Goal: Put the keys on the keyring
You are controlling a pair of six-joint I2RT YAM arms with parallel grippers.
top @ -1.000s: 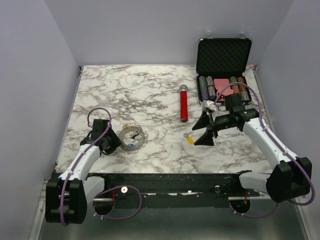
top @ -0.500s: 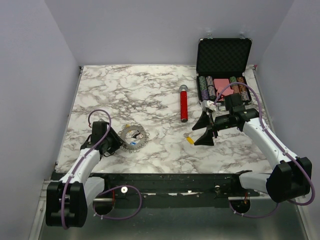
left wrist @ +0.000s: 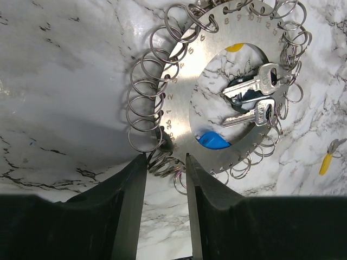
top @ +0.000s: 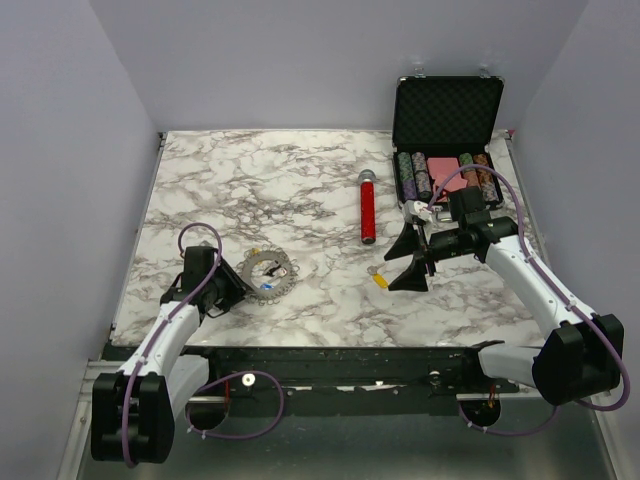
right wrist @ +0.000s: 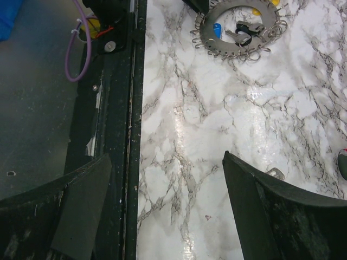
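Gingerly, I'd pinch the stiff, slippery keyring (left wrist: 183, 111) by its rim; my left claw (left wrist: 165, 160) straddles it, grip unclear.

You have pale lilac walls (top: 300, 60) closing three sides of a white, grey-veined marble-look table (top: 280, 180). Glare sits on its surface. Below its black front rail (top: 330, 365) lies what looks like grey metal.
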